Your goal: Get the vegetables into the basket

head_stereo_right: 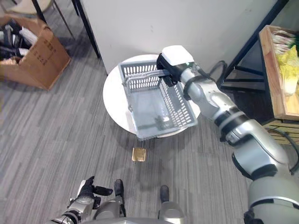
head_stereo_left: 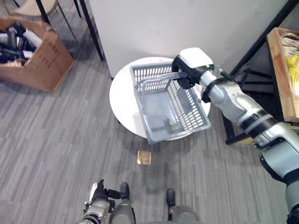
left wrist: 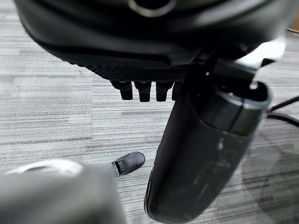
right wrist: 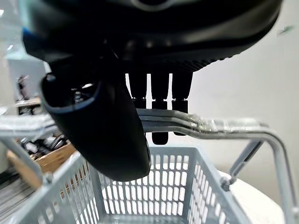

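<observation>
Grey slotted plastic basket (head_stereo_left: pixel 170 105) held tilted over round white table (head_stereo_left: pixel 122 100); handle (right wrist: pixel 205 125) gripped by curled fingers of right hand (head_stereo_left: pixel 187 70). Left hand (head_stereo_left: pixel 99 193) low, fingers relaxed, nothing held. Vegetables (head_stereo_right: pixel 289 60) seen in wooden crate (head_stereo_right: pixel 275 88), at right.

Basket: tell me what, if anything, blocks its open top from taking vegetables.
Nothing visible blocks the basket; its inside looks empty. It is held over the round table. The right hand grips both handles, which run across the opening near the back, leaving the rest open. The vegetables lie in a crate to the right.
</observation>
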Controlling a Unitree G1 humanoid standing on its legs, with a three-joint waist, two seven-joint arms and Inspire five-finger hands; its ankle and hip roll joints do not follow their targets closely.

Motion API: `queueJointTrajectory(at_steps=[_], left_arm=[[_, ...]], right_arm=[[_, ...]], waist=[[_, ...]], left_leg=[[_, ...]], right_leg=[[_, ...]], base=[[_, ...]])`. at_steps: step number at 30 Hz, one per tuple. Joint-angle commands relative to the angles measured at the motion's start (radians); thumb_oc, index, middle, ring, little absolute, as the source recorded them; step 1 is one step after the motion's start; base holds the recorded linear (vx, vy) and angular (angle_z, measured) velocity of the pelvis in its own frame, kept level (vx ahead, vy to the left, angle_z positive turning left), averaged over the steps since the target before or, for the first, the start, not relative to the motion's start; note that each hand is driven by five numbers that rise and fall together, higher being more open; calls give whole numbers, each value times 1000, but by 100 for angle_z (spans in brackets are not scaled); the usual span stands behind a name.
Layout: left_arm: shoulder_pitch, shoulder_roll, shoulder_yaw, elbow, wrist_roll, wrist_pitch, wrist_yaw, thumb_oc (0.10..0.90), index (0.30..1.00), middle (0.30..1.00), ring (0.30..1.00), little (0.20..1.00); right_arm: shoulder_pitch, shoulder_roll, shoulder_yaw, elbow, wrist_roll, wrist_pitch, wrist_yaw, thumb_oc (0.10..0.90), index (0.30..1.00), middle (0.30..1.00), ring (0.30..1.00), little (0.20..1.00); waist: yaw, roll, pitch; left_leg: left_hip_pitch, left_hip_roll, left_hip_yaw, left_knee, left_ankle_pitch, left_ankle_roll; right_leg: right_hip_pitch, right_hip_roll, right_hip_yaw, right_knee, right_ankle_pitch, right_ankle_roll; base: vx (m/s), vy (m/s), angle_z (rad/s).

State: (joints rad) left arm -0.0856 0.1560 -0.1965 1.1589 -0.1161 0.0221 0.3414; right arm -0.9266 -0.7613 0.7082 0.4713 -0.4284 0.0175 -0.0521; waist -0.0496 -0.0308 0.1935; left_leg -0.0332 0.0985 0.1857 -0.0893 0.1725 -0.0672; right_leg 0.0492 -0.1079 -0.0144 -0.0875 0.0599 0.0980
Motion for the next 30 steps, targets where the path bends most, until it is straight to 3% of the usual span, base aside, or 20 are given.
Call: queueJointTrajectory(at_steps=[1, 4, 7, 11, 16, 24, 30], left_arm=[[0, 0, -47, 70, 37, -5, -5, 900, 1000, 1000, 1000, 1000], [11, -9, -43, 73, 55, 2, -13, 900, 1000, 1000, 1000, 1000], [19, -8, -45, 76, 61, 5, -19, 900, 1000, 1000, 1000, 1000], [27, -13, -9, 76, 94, 20, -35, 900, 1000, 1000, 1000, 1000], [34, -28, -16, 81, 137, 30, -57, 900, 1000, 1000, 1000, 1000], [32, -42, -36, 81, 150, 28, -66, 900, 1000, 1000, 1000, 1000], [19, -42, -46, 85, 158, 22, -65, 900, 1000, 1000, 1000, 1000]], right_arm=[[-5, -59, -137, -34, -38, -9, -80, 400, 300, 300, 300, 300], [114, -84, -215, -104, -49, -15, -75, 400, 300, 300, 300, 300], [132, -133, -250, -154, -24, -19, -59, 400, 300, 300, 300, 300], [420, -216, -493, -367, -15, -30, -50, 400, 300, 300, 300, 300], [665, -216, -681, -370, -31, -18, -63, 400, 300, 300, 300, 300], [808, -180, -745, -221, -51, -5, -105, 400, 300, 300, 300, 300], [841, -156, -723, -83, -69, -5, -133, 400, 300, 300, 300, 300]], waist=[[11, -33, -110], [1, -24, -127], [-5, -21, -140], [-48, -7, -146], [-77, 9, -156], [-98, 19, -156], [-105, 23, -152]], left_leg=[[97, -51, -23, 2, -129, -8], [106, -50, -21, 2, -131, -8], [117, -49, -21, 3, -143, -10], [122, -42, 1, 2, -129, -11], [145, -40, 13, 5, -151, -7], [165, -41, 29, 9, -165, 0], [173, -44, 30, 11, -170, 3]], right_leg=[[-21, 24, 15, 81, -39, 41], [-12, 24, 17, 79, -40, 39], [0, 26, 17, 78, -53, 39], [-9, 36, 18, 94, -46, 38], [1, 43, 23, 97, -62, 40], [6, 53, 58, 97, -66, 41], [13, 51, 66, 94, -66, 41]], base=[[-19, -41, -1], [-4, -27, -4], [13, -10, -4], [-28, -30, 1], [31, -10, -13], [7, -1, -14], [4, 2, -2]])
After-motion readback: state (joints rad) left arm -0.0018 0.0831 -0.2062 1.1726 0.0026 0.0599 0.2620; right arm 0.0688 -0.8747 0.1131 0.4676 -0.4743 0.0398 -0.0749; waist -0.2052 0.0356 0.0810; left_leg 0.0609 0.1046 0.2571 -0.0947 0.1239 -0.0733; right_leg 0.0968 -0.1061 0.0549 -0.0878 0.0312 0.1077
